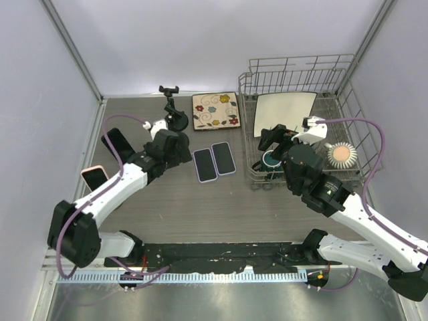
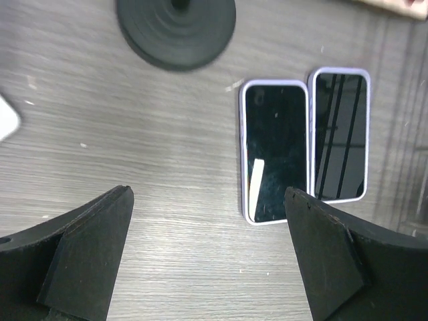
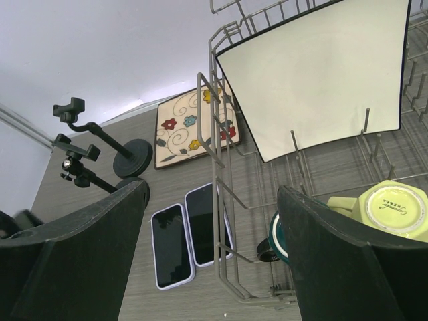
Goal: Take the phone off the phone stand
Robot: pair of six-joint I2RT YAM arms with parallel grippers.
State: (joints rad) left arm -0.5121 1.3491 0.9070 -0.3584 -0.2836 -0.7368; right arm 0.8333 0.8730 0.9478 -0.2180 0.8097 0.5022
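one phone stand (image 1: 172,105) sits near the far edge of the table (image 1: 200,207), clamp empty. two phones lie flat mid-table, touching side by side: left phone (image 1: 205,165), right phone (image 1: 223,158). both are screen up, with long axes running roughly from near edge to far edge. whether the phone is already off its stand, and which phone it is, i cannot tell.

left gripper (image 1: 182,148) hangs just beside the left phone, on the side toward the table's left edge, between the stand's base and the phones. jaws are spread wide, nothing in them. in the wrist view the phones sit toward its right finger, not centred.

right gripper (image 1: 271,140) is over the dish rack (image 1: 348,114), jaws apart and empty, farther from the phones. left arm is the nearer one.
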